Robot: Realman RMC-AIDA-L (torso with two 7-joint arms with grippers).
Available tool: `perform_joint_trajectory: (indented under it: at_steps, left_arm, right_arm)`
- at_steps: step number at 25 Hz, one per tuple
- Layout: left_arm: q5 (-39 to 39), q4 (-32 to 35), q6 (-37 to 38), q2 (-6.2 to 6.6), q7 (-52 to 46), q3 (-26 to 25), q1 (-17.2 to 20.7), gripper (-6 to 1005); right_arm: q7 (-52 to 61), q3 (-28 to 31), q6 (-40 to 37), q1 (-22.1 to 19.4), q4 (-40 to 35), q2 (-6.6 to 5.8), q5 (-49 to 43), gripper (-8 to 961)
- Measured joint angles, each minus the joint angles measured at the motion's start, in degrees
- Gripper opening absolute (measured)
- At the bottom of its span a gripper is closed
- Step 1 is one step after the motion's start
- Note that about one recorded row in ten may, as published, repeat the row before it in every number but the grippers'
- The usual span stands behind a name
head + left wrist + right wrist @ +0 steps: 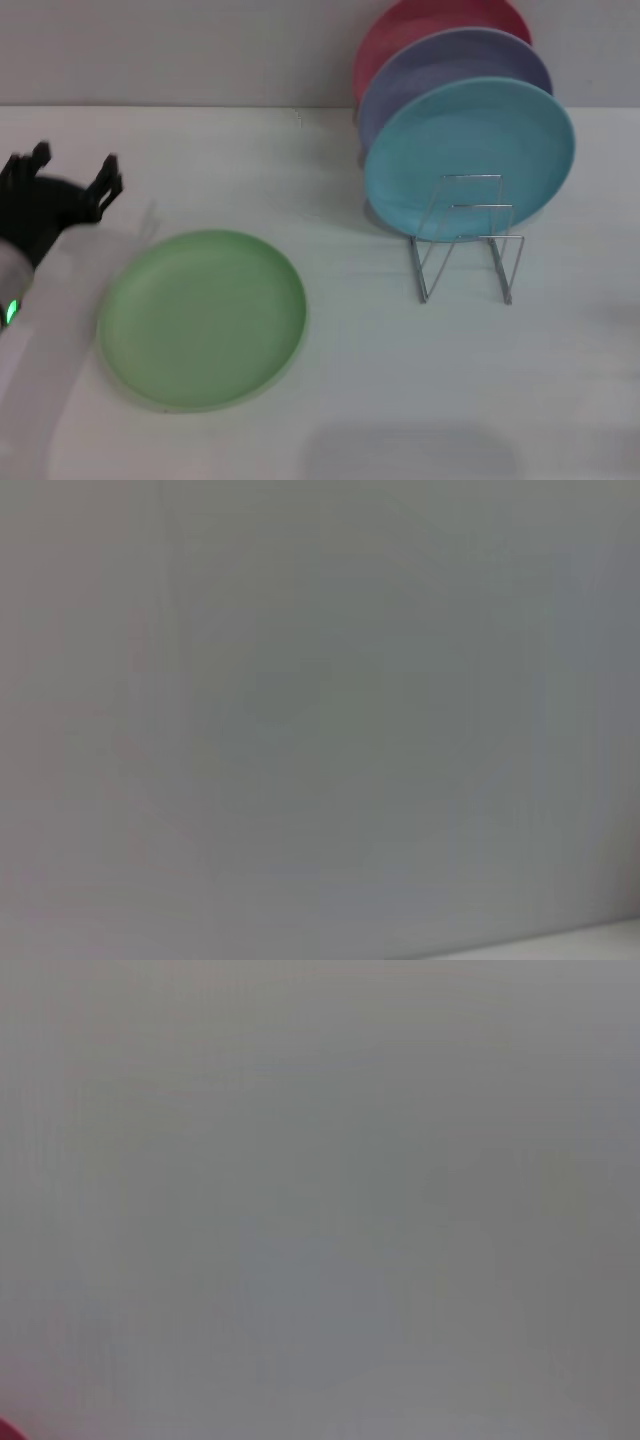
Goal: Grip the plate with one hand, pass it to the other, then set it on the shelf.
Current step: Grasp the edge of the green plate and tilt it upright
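Black left claw [72,172], white arm, green light.

My fingers [110,175] look like matt black plastic. Beside them the green plate [203,318] is smooth plastic with a soft sheen, lying on the matt white bench [360,400]. Right of the plate, the rack [468,240] is thin, shiny metal wire.
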Motion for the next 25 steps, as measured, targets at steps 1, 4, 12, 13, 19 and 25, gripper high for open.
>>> perform_joint_trajectory:
  at_steps: [1, 4, 12, 13, 19, 25]
  left_arm:
    - [0.26, 3.38, -3.74, 0.23, -0.04, -0.71, 0.50, 788]
    - [0.20, 17.26, -23.09, 0.51, 0.06, -4.96, 1.84, 789]
    - [-4.30, 30.91, -73.05, -3.49, 7.97, -20.49, -7.29, 791]
    - [-5.73, 30.51, -76.27, -3.45, 9.13, -21.21, -8.46, 791]
    - [-5.94, 30.17, -79.18, -3.40, 9.33, -21.46, -8.54, 789]
    - [-5.52, 26.99, -81.14, -3.47, 9.38, -22.88, -8.67, 782]
  right_arm:
    - [0.01, 0.00, 0.00, 0.02, 0.00, 0.00, 0.00, 830]
    - [0.02, -0.02, -0.06, 0.09, 0.00, 0.00, 0.00, 830]
    - [0.56, -0.02, -0.50, 0.32, -0.32, 0.00, 0.02, 831]
    - [0.57, -0.02, -0.53, 0.51, -0.64, 0.00, 0.02, 831]
    - [0.58, -0.02, -0.61, 0.61, -0.86, 0.00, 0.03, 831]
    - [0.58, -0.02, -0.62, 0.57, -0.94, 0.00, 0.03, 831]
